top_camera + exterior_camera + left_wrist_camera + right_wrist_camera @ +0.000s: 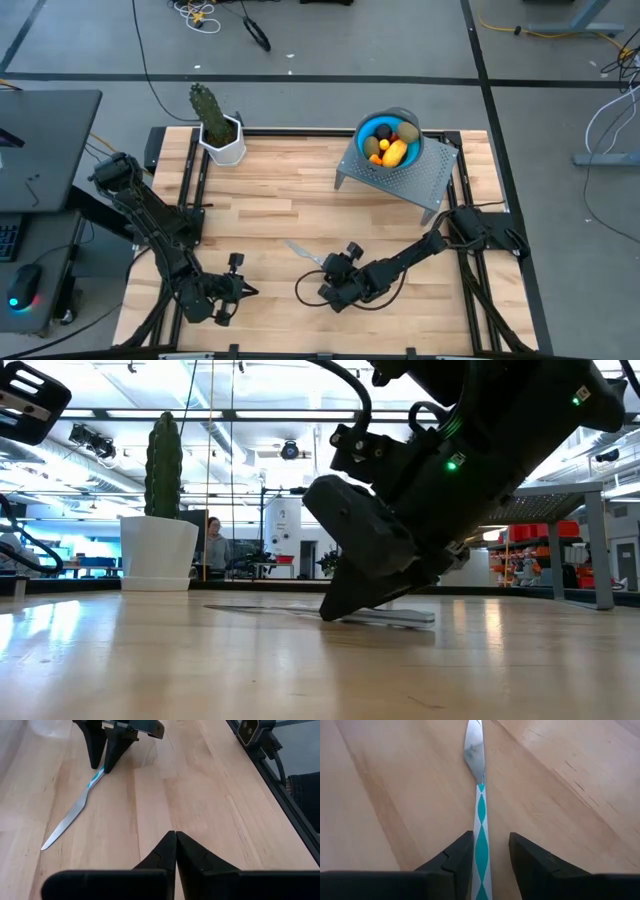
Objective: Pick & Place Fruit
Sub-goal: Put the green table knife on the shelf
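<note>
The wooden table (300, 200) carries a perforated metal stand (400, 180) at its far edge. A blue bowl (372, 125) on the stand holds the fruit (392, 147); the yellow oblong piece lies with its long axis diagonal. A cactus (208, 108) in a white pot stands left of the stand. The knife (481, 815) lies flat on the table, nearer than the stand. The right gripper (489, 851) straddles the knife's teal-patterned handle, jaws spread, not visibly touching it. The left gripper (175, 851) waits left of the knife, jaws pressed together. A person stands in the room behind.
</note>
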